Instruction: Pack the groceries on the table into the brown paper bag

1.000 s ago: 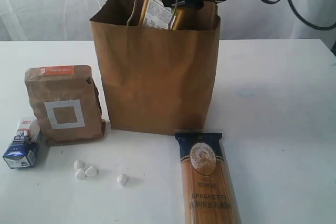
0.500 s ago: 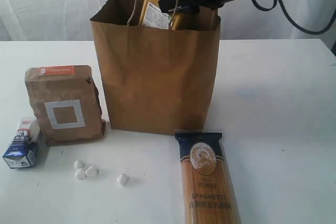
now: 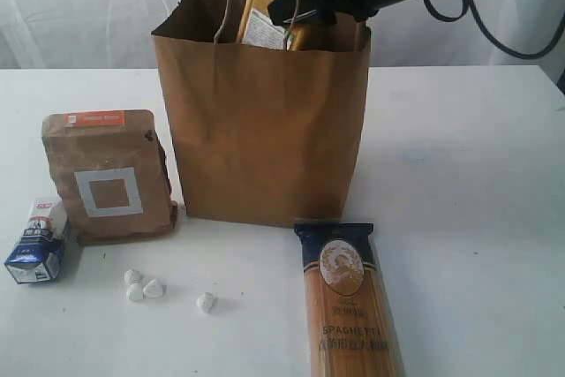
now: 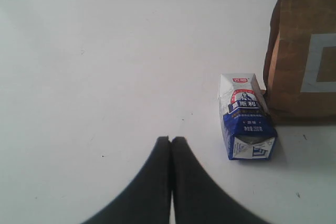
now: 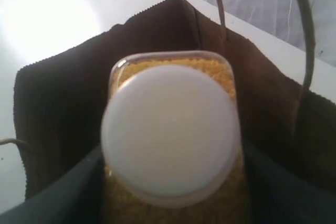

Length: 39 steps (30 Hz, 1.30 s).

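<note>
Above the open mouth of the brown paper bag, we see the right gripper clamped on the yellow white-capped bottle, which sits partly down inside the bag. Our left gripper hangs pinched together and empty over the table, near the small blue-white carton, which lies just left of the brown pouch.

table: white, fills the frame
bag: upright, centre
pouch: upright, left
carton: lying, far left
spaghetti: flat, lower centre
white lumps: four, lower left
</note>
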{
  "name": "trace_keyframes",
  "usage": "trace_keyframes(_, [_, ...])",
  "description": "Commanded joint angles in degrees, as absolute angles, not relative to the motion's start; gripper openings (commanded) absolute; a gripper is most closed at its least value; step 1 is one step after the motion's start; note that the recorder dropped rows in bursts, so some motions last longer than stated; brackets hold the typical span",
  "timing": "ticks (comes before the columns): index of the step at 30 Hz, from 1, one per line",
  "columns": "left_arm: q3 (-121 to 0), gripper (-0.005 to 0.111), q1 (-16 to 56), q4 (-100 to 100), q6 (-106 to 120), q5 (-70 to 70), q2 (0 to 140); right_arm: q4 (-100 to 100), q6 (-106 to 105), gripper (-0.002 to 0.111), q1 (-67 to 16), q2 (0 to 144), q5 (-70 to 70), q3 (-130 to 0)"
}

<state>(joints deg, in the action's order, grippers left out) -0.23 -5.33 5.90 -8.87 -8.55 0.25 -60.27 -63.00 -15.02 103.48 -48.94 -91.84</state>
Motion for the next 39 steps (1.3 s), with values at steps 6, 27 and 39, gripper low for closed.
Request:
trace_keyframes(6, [0.00, 0.000, -4.99, 5.83, -8.91, -8.50, 0.00, -61.87, -62.55, 0.055, -14.97, 102.91, -47.36, -92.38])
trace_keyframes(27, [0.00, 0.000, -4.99, 5.83, -8.91, -8.50, 0.00, -59.76, -57.90, 0.073, -14.97, 104.07, -54.03, -92.50])
trace_keyframes(39, [0.00, 0.000, -4.99, 5.83, -8.91, -8.50, 0.00, -61.13, -57.77, 0.073, -14.84, 96.44, -53.66, -98.15])
